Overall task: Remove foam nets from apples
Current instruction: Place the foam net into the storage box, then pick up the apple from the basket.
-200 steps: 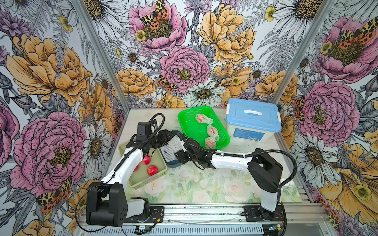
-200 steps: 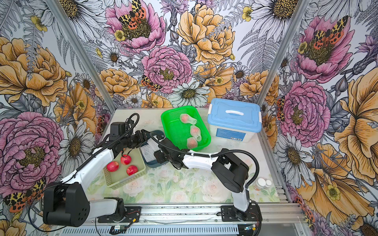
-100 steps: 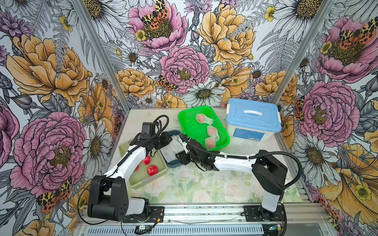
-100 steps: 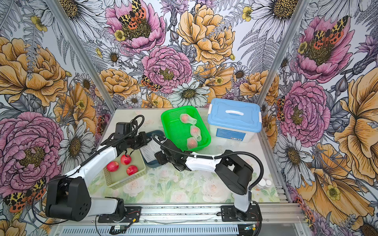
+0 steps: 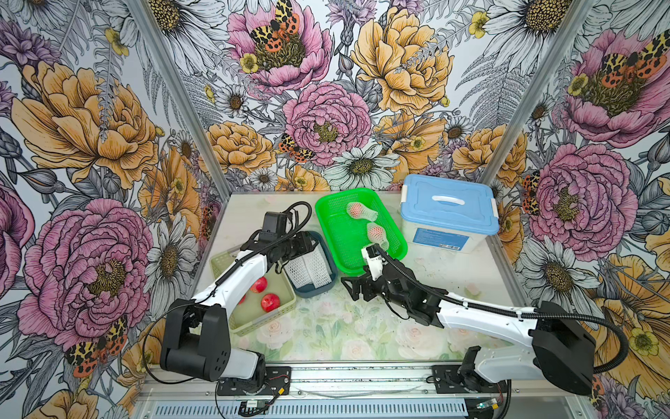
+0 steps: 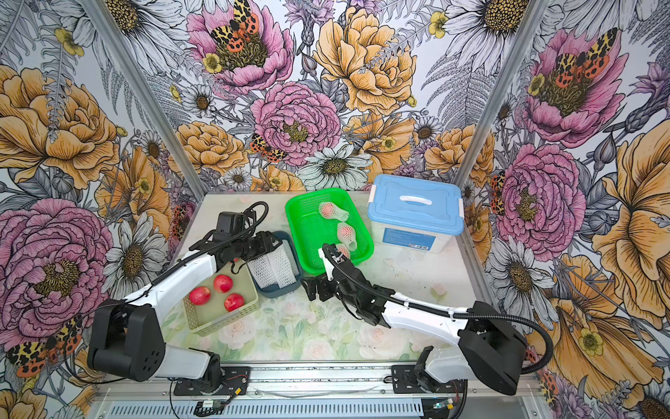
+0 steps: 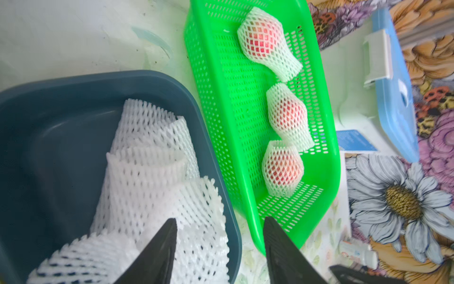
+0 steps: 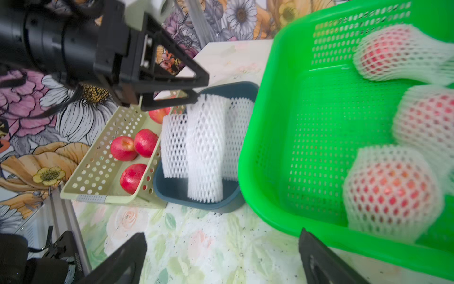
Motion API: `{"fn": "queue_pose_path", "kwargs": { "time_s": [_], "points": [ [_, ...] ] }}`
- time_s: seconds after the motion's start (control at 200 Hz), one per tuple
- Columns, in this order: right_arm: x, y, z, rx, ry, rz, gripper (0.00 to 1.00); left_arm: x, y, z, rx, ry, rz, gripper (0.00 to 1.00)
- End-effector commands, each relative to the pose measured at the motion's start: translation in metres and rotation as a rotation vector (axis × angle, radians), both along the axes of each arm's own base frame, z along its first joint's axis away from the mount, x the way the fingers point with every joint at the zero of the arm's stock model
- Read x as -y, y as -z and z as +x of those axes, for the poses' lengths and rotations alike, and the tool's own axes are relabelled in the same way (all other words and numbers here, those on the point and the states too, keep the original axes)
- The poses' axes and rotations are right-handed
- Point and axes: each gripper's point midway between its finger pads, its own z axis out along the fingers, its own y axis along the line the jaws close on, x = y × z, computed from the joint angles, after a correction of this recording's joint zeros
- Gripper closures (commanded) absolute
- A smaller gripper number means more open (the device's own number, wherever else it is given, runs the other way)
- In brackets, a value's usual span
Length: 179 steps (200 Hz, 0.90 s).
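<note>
Reaching over foam nets point(image 7: 147, 172), left fingers point(image 7: 157, 253) parted

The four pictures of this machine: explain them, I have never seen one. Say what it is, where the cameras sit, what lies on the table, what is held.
It is a robot: two white arms, each ending in a two-fingered pincer. Two pictures look down on the whole table; two come from cameras on the wrists. On the table stand a green basket with three apples in white foam nets, a dark tub of empty nets, a pale basket of bare apples and a blue-lidded box. The left pincer hangs open over the tub, the right pincer open beside the green basket. Neither holds anything.
</note>
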Motion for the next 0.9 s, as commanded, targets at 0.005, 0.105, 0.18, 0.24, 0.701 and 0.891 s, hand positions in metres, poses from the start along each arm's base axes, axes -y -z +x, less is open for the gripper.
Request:
{"fn": "queue_pose_path", "kwargs": {
  "time_s": [0.005,0.105,0.18,0.24,0.701,0.891],
  "points": [
    [0.030,0.006,0.016,-0.040,0.116,-0.014,0.00,-0.003,-0.019,0.007,0.058,-0.006,0.024,0.27],
    [0.048,0.005,0.036,-0.062,0.173,-0.050,0.00,-0.011,-0.029,0.006,0.076,-0.021,0.052,0.16],
    [0.058,0.004,0.053,-0.074,0.221,-0.112,0.00,-0.020,-0.036,0.004,0.090,-0.036,0.069,0.01],
    [0.064,0.005,0.066,-0.100,0.253,-0.138,0.00,-0.027,-0.042,0.001,0.100,-0.047,0.073,0.01],
    [0.073,0.009,0.159,-0.288,0.369,-0.248,0.06,-0.058,-0.063,-0.040,0.138,-0.057,-0.002,0.01],
    [0.068,0.037,0.178,-0.391,0.358,-0.367,0.15,-0.062,-0.063,-0.057,0.117,-0.051,-0.041,0.01]
  ]
}}
